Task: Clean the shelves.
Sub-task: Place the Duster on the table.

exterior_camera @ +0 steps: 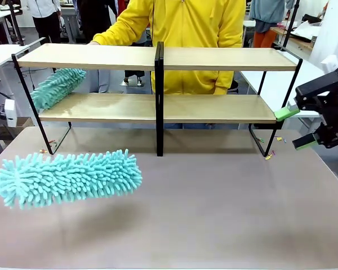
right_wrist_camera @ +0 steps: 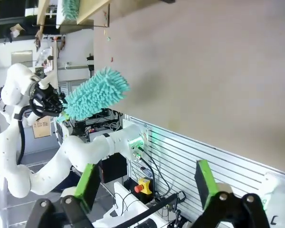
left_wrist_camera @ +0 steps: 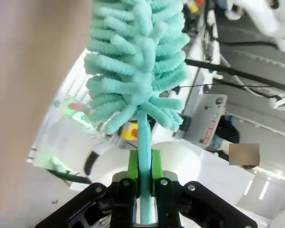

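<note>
The shelves [exterior_camera: 214,107] stand across the back of the table, two light-wood boards on a black frame with a centre post [exterior_camera: 159,101]. A fluffy teal duster [exterior_camera: 67,177] hovers over the table's front left. My left gripper [left_wrist_camera: 145,173] is shut on its thin teal handle [left_wrist_camera: 143,137]; the right wrist view shows that left gripper [right_wrist_camera: 47,99] and the duster [right_wrist_camera: 95,95] from the side. A second teal duster [exterior_camera: 56,87] lies at the left end of the lower shelf, its handle hidden. My right gripper [exterior_camera: 296,128] hangs open beside the shelves' right end, with nothing between its fingers [right_wrist_camera: 88,185].
A person in a yellow top [exterior_camera: 183,34] stands behind the shelves with a hand [exterior_camera: 94,41] on the upper board. Small coloured bits [exterior_camera: 268,156] lie by the right shelf leg. White tables [exterior_camera: 281,79] flank the far side.
</note>
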